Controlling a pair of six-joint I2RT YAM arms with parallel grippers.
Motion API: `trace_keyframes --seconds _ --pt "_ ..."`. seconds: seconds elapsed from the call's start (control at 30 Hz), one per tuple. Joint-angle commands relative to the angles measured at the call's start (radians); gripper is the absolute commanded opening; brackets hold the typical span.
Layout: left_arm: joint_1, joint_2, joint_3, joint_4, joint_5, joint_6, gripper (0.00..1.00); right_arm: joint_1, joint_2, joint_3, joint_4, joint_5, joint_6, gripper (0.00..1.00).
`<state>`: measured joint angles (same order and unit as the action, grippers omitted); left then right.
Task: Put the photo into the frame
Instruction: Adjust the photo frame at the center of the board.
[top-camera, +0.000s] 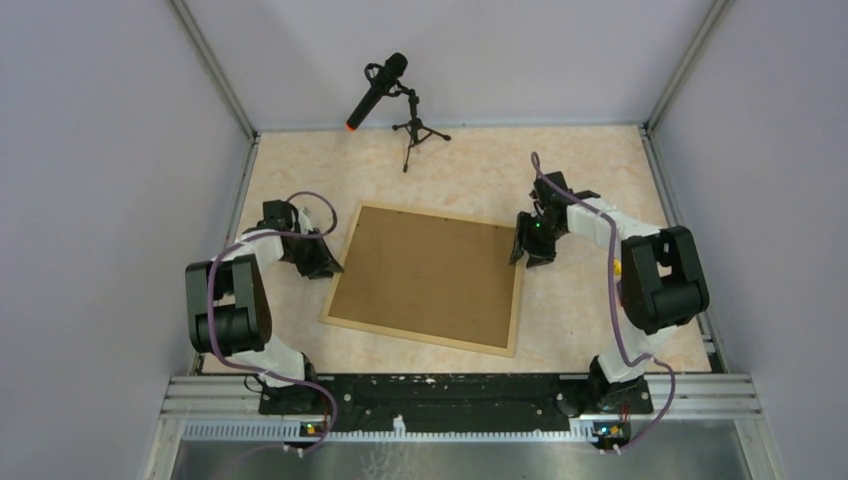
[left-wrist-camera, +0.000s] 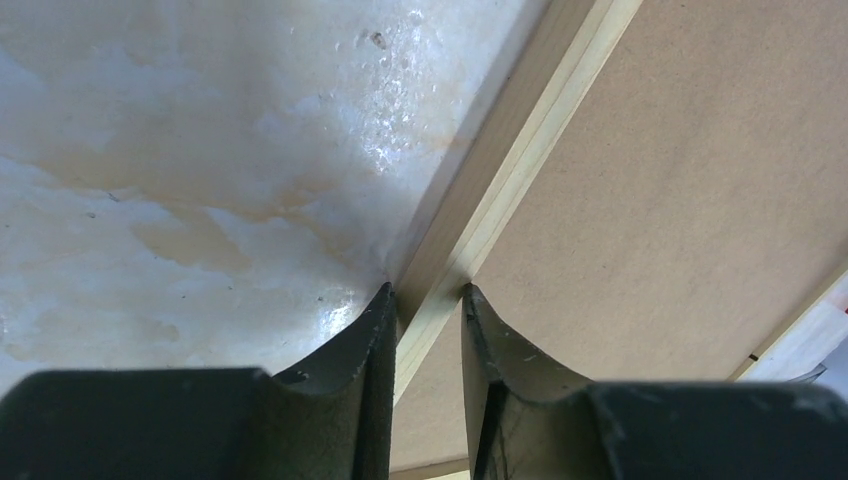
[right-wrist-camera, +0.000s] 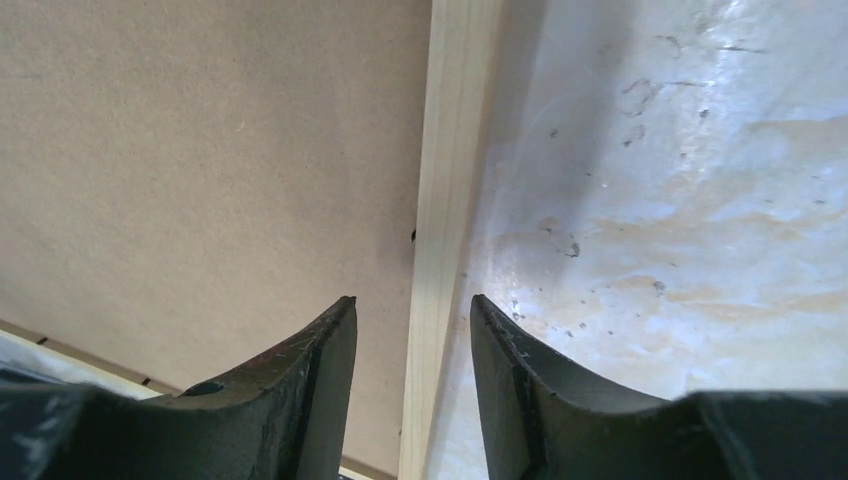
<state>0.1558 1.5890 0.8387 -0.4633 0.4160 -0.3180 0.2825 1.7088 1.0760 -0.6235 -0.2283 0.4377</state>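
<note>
- The frame (top-camera: 416, 337) lay back-up, the brown backing board (top-camera: 425, 275) filling it, with its long axis running across between the arms, slightly skewed.
- The left gripper (left-wrist-camera: 427, 290) straddled the left short strip, fingers pressed to both faces (clamped, I judged).
- The right gripper (right-wrist-camera: 412, 300) straddled the right strip, jaws apart with slack showing.
- Neither arm was nearer.
- The photo was out of sight; no writing was readable.
</note>
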Motion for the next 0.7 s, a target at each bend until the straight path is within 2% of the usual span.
trace_keyframes --seconds 0.0,0.13,0.27,0.67 --pt "-0.013 0.036 -0.011 -0.055 -0.017 0.016 0.19 -0.011 0.006 0.081 -0.078 0.033 -0.036 0.43" --pt "-0.013 0.026 -0.014 -0.056 -0.055 0.007 0.06 -0.018 0.002 0.084 -0.106 0.069 -0.049 0.35" --pt "-0.013 0.02 -0.013 -0.057 -0.075 0.005 0.01 -0.029 0.029 0.1 -0.1 0.071 -0.053 0.31" --pt "-0.019 0.007 -0.017 -0.054 -0.08 0.004 0.0 -0.045 0.128 0.143 -0.06 0.073 -0.048 0.28"
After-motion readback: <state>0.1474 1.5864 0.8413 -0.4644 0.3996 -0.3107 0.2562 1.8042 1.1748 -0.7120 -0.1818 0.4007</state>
